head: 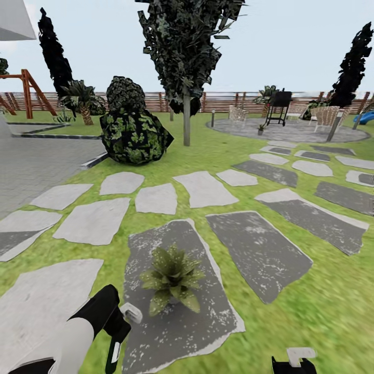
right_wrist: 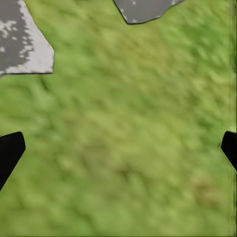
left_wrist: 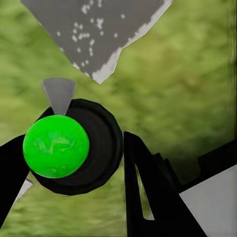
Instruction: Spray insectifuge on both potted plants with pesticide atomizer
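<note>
One potted plant [head: 171, 280] is being faced on its stone; pesticide atomizer [left_wrist: 74, 148] is being clamped in the left gripper [left_wrist: 74, 163], right gripper [right_wrist: 118, 148] spread empty. Spraying's under way.

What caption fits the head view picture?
Small leafy green potted plant on a dark grey stepping stone, left gripper beside it holding the slim dark atomizer.

One potted plant [head: 172, 279] sits close by, perhaps a second [head: 261, 128] on the far patio [head: 291, 131]; one atomizer [left_wrist: 74, 146]; two tools, left [left_wrist: 69, 192] and right [right_wrist: 118, 153]; one grill [head: 279, 106]
</note>
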{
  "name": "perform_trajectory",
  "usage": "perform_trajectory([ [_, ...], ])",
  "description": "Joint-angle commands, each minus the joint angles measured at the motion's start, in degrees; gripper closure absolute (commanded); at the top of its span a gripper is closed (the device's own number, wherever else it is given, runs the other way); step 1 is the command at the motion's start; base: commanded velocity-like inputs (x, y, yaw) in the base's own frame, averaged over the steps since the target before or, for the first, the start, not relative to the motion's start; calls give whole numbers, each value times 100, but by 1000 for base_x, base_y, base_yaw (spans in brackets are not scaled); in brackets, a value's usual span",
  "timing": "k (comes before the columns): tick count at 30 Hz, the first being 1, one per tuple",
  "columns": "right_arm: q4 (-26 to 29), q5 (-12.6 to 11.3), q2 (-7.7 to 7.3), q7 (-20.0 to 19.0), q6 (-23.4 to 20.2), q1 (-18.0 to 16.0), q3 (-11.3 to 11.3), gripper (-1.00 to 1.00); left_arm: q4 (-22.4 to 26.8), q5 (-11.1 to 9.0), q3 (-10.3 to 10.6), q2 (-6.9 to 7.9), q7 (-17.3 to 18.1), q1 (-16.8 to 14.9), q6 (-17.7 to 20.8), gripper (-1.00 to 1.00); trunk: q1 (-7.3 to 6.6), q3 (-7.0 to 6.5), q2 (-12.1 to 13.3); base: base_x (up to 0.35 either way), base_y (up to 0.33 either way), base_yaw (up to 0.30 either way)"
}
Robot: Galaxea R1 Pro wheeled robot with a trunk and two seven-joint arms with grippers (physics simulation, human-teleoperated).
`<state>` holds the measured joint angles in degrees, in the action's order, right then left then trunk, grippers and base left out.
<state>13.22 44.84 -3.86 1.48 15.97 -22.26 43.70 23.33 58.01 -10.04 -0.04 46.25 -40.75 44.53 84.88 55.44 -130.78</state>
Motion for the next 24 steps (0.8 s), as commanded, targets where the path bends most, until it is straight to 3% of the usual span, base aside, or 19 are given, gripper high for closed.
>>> perform_trajectory([
  [1, -12, 60, 0, 17, 28, -6, 42, -100, 10, 44, -36, -4, 42, -3, 30, 100, -1, 5, -2, 0, -298, 6],
  [12, -12, 60, 1, 16, 29, -6, 41, -100, 12, -28, -70, -11, 56, -3, 30, 100, -1, 5, -2, 57, -298, 233],
  [14, -12, 60, 0, 14, 29, -6, 42, -100, 57, -291, -19, -36, 196, -17, 30, 100, -1, 5, -2, 240, -216, 204],
  [16, -12, 60, 0, 15, 29, -6, 42, -100, 244, -306, 28, 1, 425, -47, 38, 100, -1, 5, -2, 257, -195, 51],
  [17, -12, 60, 0, 12, 29, -6, 42, -100, 358, -303, 52, 80, 713, -71, 39, 100, -1, 5, -2, 90, -67, 13],
  [18, -12, 67, -7, 10, 22, -6, 42, -100, 417, -112, 286, 183, 1357, -104, 38, 100, -1, 5, -2, 15, -11, 2],
  [19, -12, 69, -9, 10, 20, -6, 39, -100, 665, 330, 525, 301, 2064, -280, 42, 100, -1, 5, -2, 3, -2, 0],
  [20, -12, 69, -9, 10, 20, -6, 36, -100, 894, 610, 614, 318, 2566, -455, 40, 100, -1, 5, -2, 0, 0, 0],
  [21, -12, 69, -9, 7, 20, -6, 34, -100, 993, 813, 694, 320, 2845, -572, 41, 100, -1, 5, -2, 0, 0, 0],
  [23, -12, 69, -9, 2, 12, -6, 33, -100, 1094, 1550, 915, 264, 3722, -956, 45, 100, -1, 5, -2, 0, 0, 0],
  [24, -12, 69, -9, 2, 11, -6, 33, -100, 1108, 1731, 936, 242, 4010, -1027, 44, 100, -1, 5, -2, 0, 0, 0],
])
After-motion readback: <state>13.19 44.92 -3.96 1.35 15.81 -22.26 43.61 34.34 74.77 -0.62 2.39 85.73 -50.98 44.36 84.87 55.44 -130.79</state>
